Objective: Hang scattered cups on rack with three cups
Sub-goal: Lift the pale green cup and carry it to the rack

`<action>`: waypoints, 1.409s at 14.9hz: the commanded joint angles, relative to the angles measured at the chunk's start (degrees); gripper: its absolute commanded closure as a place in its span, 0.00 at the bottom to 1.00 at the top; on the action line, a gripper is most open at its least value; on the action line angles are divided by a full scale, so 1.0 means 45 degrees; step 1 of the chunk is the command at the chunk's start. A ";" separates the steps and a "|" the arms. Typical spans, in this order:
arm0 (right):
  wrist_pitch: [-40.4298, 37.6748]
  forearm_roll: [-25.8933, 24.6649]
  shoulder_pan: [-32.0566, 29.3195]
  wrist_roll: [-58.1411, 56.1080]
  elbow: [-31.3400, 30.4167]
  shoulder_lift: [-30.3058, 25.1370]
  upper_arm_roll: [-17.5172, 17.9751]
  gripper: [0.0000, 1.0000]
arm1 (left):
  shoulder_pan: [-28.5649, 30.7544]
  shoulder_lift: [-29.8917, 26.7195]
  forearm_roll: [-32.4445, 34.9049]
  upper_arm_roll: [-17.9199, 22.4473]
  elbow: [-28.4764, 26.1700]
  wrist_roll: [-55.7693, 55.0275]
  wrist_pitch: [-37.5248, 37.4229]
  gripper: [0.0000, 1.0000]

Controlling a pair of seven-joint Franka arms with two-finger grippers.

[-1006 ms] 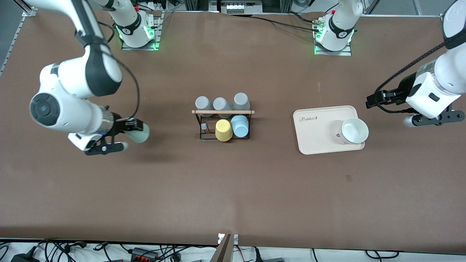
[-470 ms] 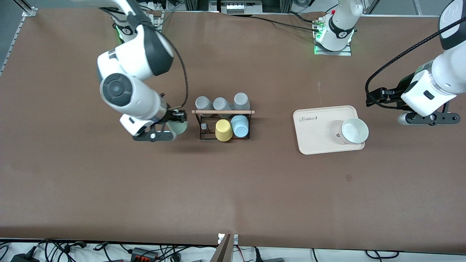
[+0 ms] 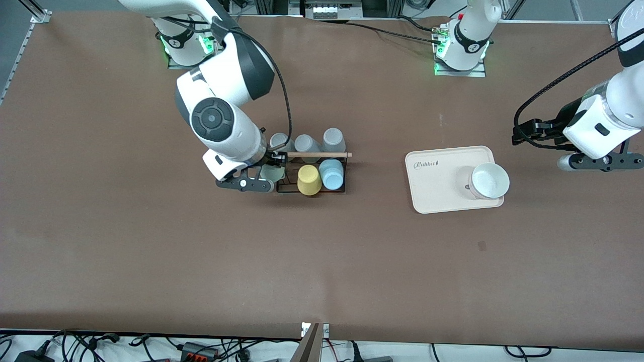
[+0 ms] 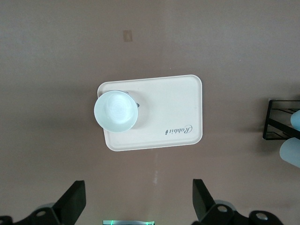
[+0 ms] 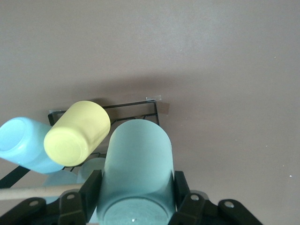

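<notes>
The mint green cup is gripped between the two fingers of the right gripper, which is held over the end of the rack that lies toward the right arm's end of the table. In the right wrist view the cup is seen clamped on its side walls, with its closed bottom turned toward the wrist, so that its open mouth can be brought down over a peg. It is held just beside the yellow cup, and the free corner of the black wire base is seen under it; this corner is judged to be the intended place, because the other places of the nearer row are already taken by the yellow cup and the light blue cup. Three grey cups are hung on the row farther from the front camera, under the wooden bar. The peg itself is hidden by the cup, so it cannot be told if the cup is aligned with it (a small offset could push the yellow cup or tip the light rack). The left gripper is kept waiting with its fingers spread apart and nothing between them, over the bare table beside the cream tray, on which a white bowl stands.
</notes>
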 commanded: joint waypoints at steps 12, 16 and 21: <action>0.1793 -0.0436 0.0647 0.1138 0.0508 0.1509 -0.0092 0.77 | 0.0089 -0.0322 -0.0099 -0.0014 -0.0273 0.0357 -0.0040 0.00; 0.1931 -0.0416 0.0725 0.1255 0.0508 0.1841 -0.0092 0.77 | 0.0089 -0.0322 -0.0099 -0.0034 -0.0292 0.0357 -0.0040 0.00; 0.2302 -0.0357 0.0725 0.1256 0.0508 0.1919 -0.0092 0.77 | 0.0089 -0.0342 -0.0119 -0.0053 -0.0292 0.0357 -0.0021 0.00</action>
